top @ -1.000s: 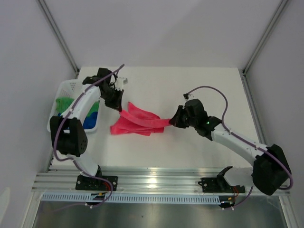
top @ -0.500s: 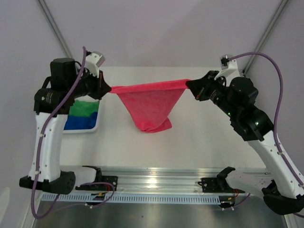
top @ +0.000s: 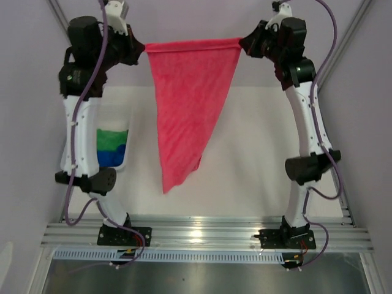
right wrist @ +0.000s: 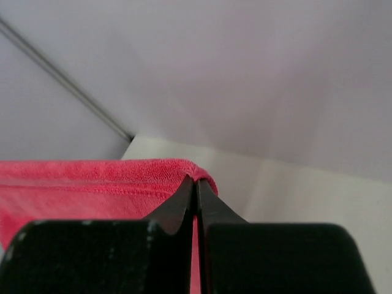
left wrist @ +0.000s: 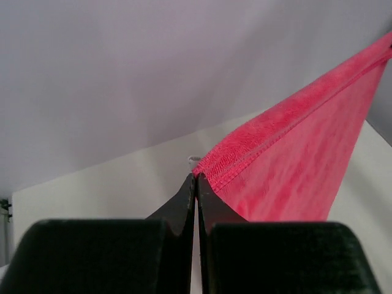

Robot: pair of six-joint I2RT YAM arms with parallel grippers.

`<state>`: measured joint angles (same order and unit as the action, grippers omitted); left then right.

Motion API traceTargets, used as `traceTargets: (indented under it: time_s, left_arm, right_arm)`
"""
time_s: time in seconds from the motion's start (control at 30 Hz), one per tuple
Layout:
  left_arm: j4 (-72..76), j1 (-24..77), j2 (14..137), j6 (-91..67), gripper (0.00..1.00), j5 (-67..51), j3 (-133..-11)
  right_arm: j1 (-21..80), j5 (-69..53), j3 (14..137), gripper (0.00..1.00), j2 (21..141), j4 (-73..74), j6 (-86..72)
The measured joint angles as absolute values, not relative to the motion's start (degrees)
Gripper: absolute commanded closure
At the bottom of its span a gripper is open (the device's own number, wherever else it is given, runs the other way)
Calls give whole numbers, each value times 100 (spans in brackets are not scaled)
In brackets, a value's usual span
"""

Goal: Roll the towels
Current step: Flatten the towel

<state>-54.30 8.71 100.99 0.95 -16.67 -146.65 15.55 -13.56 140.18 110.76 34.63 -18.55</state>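
Towel (top: 190, 104), pink-red, hangs high above table (top: 263, 153); we hold it by two top corners. Left gripper (top: 139, 49) clenched on left corner, right gripper (top: 244, 44) clenched on right corner; both wrist views show hem pinched at jaw tips. Top edge runs taut left to right, straight between jaws. Cloth narrows down to one point, nearer our left arm. We judge next move must lay it flat. Green towel (top: 110, 138) and blue towel (top: 111, 156) lie in basket (top: 124, 166) at left.

White basket (top: 113, 166) at table's (top: 257, 171) left
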Motion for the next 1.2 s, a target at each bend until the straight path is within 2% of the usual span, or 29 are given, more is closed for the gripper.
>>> traceTargets:
  time_s: [0.07, 0.2, 0.43, 0.6, 0.67, 0.7, 0.8, 0.9, 0.97, 1.03, 1.2]
  left_arm:
    - [-5081, 884, 10551, -132, 99, -1428, -14678]
    - [-4536, 961, 11679, -357, 99, -869, -15419]
    - [-3769, 854, 11804, -156, 99, -362, -15509]
    - [-3417, 917, 11555, -102, 99, -502, -15054]
    - [-3406, 1007, 11413, -14, 85, -707, -14682]
    - [-3426, 1063, 11327, 49, 70, -871, -14455]
    - [-3573, 1214, 11111, 213, 36, -1337, -13955]
    - [-3826, 1286, 10753, 366, 26, -1640, -13487]
    - [-3929, 1256, 10407, 467, 24, -1728, -13207]
    - [-4001, 1212, 10036, 548, 23, -1793, -12962]
    - [-4080, 1160, 9019, 932, 21, -2051, -12335]
  right_arm:
    - [1240, -1579, 14899, 100, 11972, 2976, -2112]
    - [744, -1623, 15047, 100, 12637, 1824, -2851]
    - [266, -1192, 15172, 100, 12739, 528, -2842]
    - [386, -1194, 14890, 100, 12490, 510, -2652]
    - [541, -1210, 14313, 100, 12154, 604, -2471]
    - [650, -1282, 14040, 100, 11996, 668, -2383]
    - [985, -1769, 13976, 100, 11889, 982, -2294]
    - [1282, -2626, 14252, 100, 11863, 1557, -2220]
    - [1511, -3046, 14149, 100, 11642, 2008, -1953]
    - [1806, -3312, 13021, 100, 10844, 2196, -1623]
    - [2679, -3695, 8158, 100, 7542, 2003, -1540]
